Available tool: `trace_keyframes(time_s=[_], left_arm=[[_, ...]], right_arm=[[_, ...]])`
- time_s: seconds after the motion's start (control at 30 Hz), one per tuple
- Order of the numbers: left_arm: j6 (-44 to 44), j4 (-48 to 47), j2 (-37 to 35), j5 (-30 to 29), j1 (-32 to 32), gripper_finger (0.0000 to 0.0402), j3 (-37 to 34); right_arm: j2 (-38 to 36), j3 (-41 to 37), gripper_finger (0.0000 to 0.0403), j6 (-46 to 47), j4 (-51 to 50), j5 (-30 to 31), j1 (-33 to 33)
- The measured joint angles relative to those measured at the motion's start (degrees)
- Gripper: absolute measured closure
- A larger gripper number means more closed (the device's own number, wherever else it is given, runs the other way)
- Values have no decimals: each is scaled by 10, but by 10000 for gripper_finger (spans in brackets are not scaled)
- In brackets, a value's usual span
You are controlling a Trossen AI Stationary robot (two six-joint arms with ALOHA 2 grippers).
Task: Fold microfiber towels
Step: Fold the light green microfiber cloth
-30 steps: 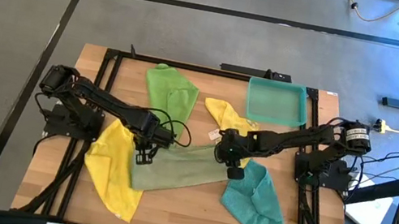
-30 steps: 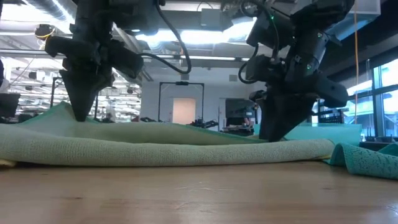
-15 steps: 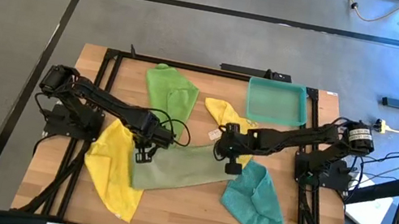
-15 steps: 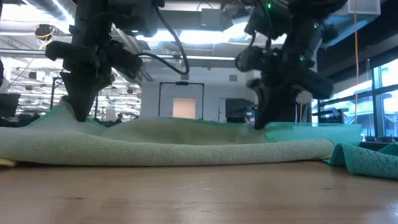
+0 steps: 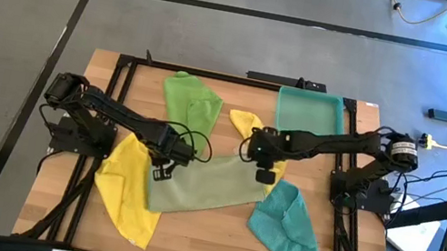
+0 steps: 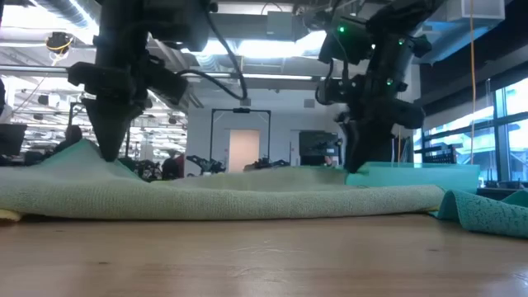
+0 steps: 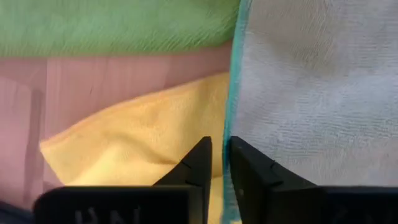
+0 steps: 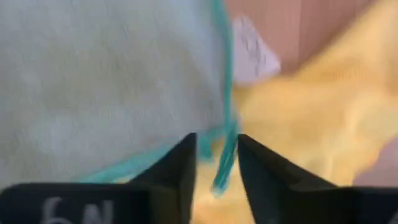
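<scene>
From above, we see the pale olive-green microfiber towel (image 5: 206,184) spread across the middle of the wooden tabletop (image 5: 211,245), with one yellow microfiber towel (image 5: 129,187) partly under its left end, another yellow towel (image 5: 252,129) beyond it, a bright green microfiber towel (image 5: 190,98) at the far side, a teal microfiber towel (image 5: 290,230) to the right, and a rigid teal plastic tray (image 5: 308,114) at the far right corner. Our left pincer (image 5: 162,170) sits at the olive towel's left edge, our right pincer (image 5: 263,171) at its far right corner. At table height, both pincers point down into the olive cloth (image 6: 223,198), the left one (image 6: 109,153) raising a small peak of fabric, the right one (image 6: 356,167) at the cloth's far edge beside the tray (image 6: 421,175). In the left wrist view, our fingers (image 7: 198,165) are slightly apart and opening around the towel's teal-stitched hem (image 7: 232,93), with yellow cloth (image 7: 137,143) lying just beside them. In the right wrist view, the fingers (image 8: 177,165) straddle a loop of that hem (image 8: 224,143), the jaws partly apart, so we judge this hold loose at best. The risk, as we see it, is that the right corner slips free when we lift, leaving the fold skewed, or that the left pincer drags the yellow towel along with the hem.
</scene>
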Motion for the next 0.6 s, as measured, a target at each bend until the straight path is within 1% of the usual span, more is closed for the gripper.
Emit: trace_keyframes(time_s=[0.07, 0.13, 0.17, 0.23, 0.27, 0.3, 0.33, 0.4, 0.47, 0.53, 0.6], left_arm=[[-17, -16, 0, 6, -5, 339, 0], [-41, -31, -7, 25, -13, 333, 0], [-58, -32, -14, 34, -21, 330, 0], [-115, -13, -37, 45, -40, 328, 0], [-152, 6, -53, 45, -51, 328, 0], [-193, 30, -70, 39, -64, 328, 0], [-233, 54, -88, 29, -77, 330, 0], [-316, 93, -118, -3, -102, 331, 1], [-402, 98, -142, -45, -132, 331, 1], [-479, 98, -153, -80, -161, 332, 0], [-550, 97, -157, -104, -193, 332, -11]], right_arm=[[-6, 9, 250, 48, -39, -26, -5], [-17, 18, 228, 112, -91, -79, -13], [-24, 18, 219, 140, -101, -134, -18], [-45, 8, 208, 190, -93, -273, -28], [-54, 0, 205, 219, -85, -328, -32], [-67, -10, 204, 247, -67, -368, -31], [-77, -22, 204, 267, -57, -382, -28], [-97, -50, 207, 291, -53, -382, -21], [-113, -84, 212, 317, -27, -381, -18], [-124, -129, 220, 362, 19, -383, -15], [-130, -178, 227, 415, 82, -386, -10]])
